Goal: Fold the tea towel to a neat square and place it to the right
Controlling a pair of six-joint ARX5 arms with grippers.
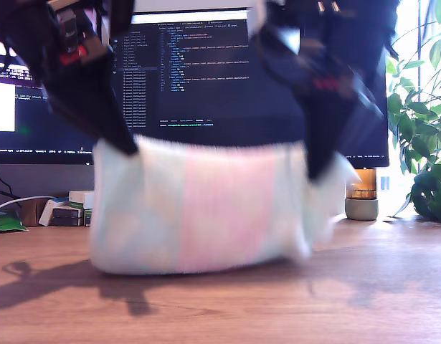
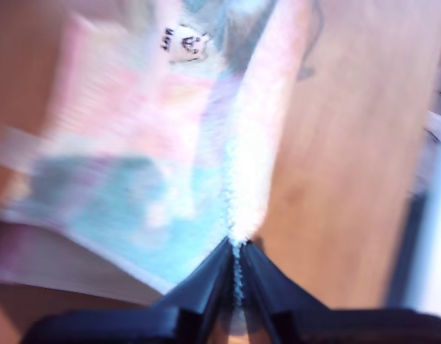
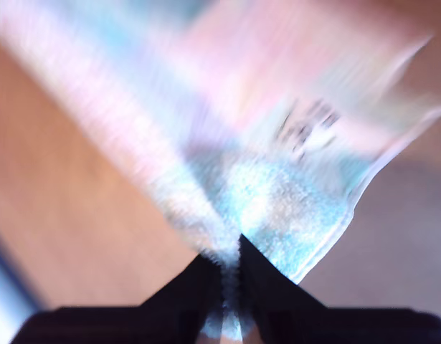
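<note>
Presently the tea towel (image 1: 198,208) hangs stretched above the wooden table (image 1: 277,308), lower edge touching. My first gripper (image 2: 236,252) and my second gripper (image 3: 231,261) are each clamped on its upper edge. Monitor (image 1: 198,72), plant (image 1: 424,136) behind.

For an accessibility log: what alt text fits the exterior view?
Two dark robot arms hold a fluffy tea towel up by its top corners, its lower edge on the wooden desk. The towel is white with pale pink and mint bands, motion-blurred. Monitors showing code and a leafy plant stand behind.
</note>
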